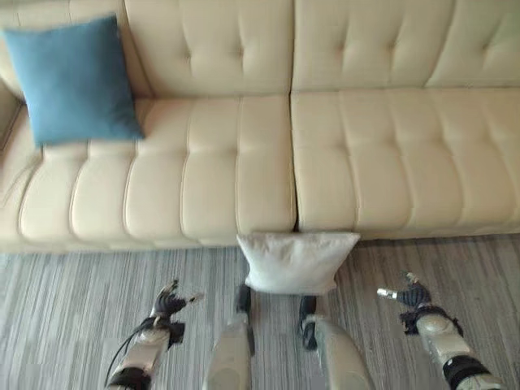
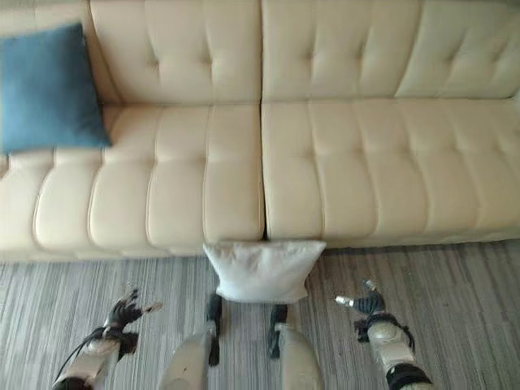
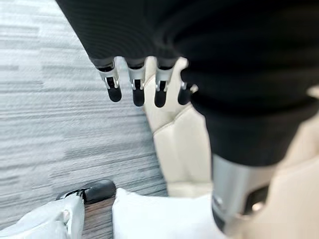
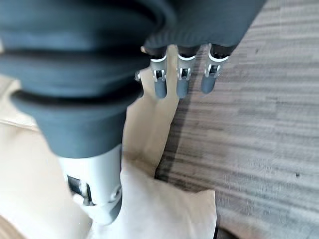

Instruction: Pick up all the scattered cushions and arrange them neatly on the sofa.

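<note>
While the white cushion [image 1: 296, 262] leans on the floor [image 1: 65, 309] against the sofa [image 1: 268, 162] front at lower centre, we hold our left hand [image 1: 171, 304] and right hand [image 1: 409, 294] relaxed and empty either side, likely to flank it; plump, creased; the blue cushion [image 1: 75, 81] sits upper left

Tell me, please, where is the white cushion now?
The white cushion lies on the floor against the front of the sofa, at its middle seam, between the left hand and the right hand.
</note>
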Motion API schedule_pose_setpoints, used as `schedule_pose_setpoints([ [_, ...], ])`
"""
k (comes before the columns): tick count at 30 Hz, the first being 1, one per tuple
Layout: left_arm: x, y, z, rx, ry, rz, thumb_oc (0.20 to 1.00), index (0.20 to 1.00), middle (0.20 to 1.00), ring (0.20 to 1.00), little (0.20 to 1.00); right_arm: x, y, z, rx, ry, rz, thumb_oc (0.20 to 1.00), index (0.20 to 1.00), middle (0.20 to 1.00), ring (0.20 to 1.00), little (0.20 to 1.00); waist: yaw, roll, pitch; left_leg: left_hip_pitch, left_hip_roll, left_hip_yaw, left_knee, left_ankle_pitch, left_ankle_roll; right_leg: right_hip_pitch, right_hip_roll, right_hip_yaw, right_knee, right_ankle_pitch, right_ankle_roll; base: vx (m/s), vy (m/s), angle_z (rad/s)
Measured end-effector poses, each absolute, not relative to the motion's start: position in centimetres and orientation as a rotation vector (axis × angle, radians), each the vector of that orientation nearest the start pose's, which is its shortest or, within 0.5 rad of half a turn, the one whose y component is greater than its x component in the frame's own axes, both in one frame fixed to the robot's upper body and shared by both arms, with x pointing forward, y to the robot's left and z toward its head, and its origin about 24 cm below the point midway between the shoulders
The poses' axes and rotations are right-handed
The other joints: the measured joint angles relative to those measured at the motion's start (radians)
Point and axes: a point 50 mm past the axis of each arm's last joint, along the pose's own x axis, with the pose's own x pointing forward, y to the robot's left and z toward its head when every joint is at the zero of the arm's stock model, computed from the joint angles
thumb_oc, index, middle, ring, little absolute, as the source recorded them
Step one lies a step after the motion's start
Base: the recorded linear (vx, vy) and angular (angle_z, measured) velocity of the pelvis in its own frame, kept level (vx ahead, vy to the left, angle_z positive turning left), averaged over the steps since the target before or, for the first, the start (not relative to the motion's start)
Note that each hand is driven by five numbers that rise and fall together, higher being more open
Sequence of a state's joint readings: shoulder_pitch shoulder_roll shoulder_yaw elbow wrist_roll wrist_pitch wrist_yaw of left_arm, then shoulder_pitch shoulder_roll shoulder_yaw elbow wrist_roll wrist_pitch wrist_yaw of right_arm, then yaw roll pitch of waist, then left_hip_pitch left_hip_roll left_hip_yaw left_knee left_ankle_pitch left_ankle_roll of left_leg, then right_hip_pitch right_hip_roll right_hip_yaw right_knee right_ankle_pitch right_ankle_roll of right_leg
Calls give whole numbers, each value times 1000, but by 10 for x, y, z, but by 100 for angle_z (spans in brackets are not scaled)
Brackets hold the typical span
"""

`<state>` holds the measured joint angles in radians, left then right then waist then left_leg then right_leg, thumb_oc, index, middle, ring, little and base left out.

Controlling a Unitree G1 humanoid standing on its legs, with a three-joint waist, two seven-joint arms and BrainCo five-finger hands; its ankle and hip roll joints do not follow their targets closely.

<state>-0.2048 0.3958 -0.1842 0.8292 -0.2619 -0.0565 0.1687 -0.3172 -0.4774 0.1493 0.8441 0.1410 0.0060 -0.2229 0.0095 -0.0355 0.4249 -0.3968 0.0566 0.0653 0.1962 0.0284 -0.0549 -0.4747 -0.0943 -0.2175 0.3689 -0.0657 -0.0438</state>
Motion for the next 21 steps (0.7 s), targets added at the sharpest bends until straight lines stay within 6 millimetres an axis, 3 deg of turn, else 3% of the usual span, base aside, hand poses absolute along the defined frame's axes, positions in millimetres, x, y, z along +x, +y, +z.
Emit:
schedule_pose_setpoints([
  [2,263,250,-48,257,496,221,1000,1000,1000,1000,1000,293,-279,-12,-431,445,-319,1000,1000,1000,1000,1000,-4,0,38,-38,-19,1,62,-50,17,-35,3,3,11,8,11,-78,7,3],
  [5,289,247,-24,231,394,247,1000,1000,1000,1000,1000,321,-260,10,-430,359,-294,1000,1000,1000,1000,1000,-5,-13,61,-138,-27,-20,93,-57,34,-141,9,14,8,27,38,-79,-14,-28],
  [8,316,240,4,259,300,238,1000,1000,1000,1000,1000,343,-249,37,-449,276,-283,1000,1000,1000,1000,1000,-10,-10,94,-258,-27,-49,181,-55,30,-231,19,23,44,49,31,-127,39,-22],
  [10,337,244,35,303,205,249,1000,1000,1000,1000,1000,361,-247,67,-427,189,-318,1000,1000,1000,1000,1000,-17,-13,99,-387,-26,-48,269,-67,38,-353,15,35,104,49,30,-93,63,-4],
  [11,354,247,68,335,112,273,1000,1000,1000,1000,1000,376,-247,97,-419,109,-351,1000,1000,1000,1000,1000,-23,-16,110,-502,-24,-40,362,-81,51,-464,7,46,189,51,15,-16,83,-2],
  [12,363,250,86,344,60,301,1000,1000,1000,1000,1000,387,-240,121,-399,47,-366,1000,1000,1000,1000,1000,-26,-14,118,-579,-28,-33,442,-104,49,-538,-2,53,258,42,9,-16,88,-8],
  [13,370,252,101,357,27,328,1000,1000,1000,1000,1000,393,-235,139,-379,-5,-382,1000,1000,1000,1000,1000,-25,-17,126,-644,-24,-32,516,-137,57,-602,-2,66,314,27,-13,20,23,-14],
  [14,375,253,116,352,-11,346,1000,1000,1000,1000,1000,399,-227,158,-368,-71,-369,1000,1000,1000,1000,1000,-21,-17,147,-681,-22,-31,553,-152,63,-637,-2,72,345,26,-15,34,39,-16],
  [18,389,245,137,408,-43,366,1000,1000,1000,1000,1000,410,-197,185,-353,-153,-334,1000,1000,1000,1000,1000,-24,-15,147,-798,-25,-24,684,-197,76,-756,-20,86,476,-16,-19,56,25,1],
  [21,402,227,167,442,-121,343,1000,1000,1000,1000,1000,416,-172,211,-289,-227,-322,1000,1000,1000,1000,1000,-24,-15,147,-912,-28,-29,781,-222,87,-867,-35,85,572,-47,-44,46,11,5],
])
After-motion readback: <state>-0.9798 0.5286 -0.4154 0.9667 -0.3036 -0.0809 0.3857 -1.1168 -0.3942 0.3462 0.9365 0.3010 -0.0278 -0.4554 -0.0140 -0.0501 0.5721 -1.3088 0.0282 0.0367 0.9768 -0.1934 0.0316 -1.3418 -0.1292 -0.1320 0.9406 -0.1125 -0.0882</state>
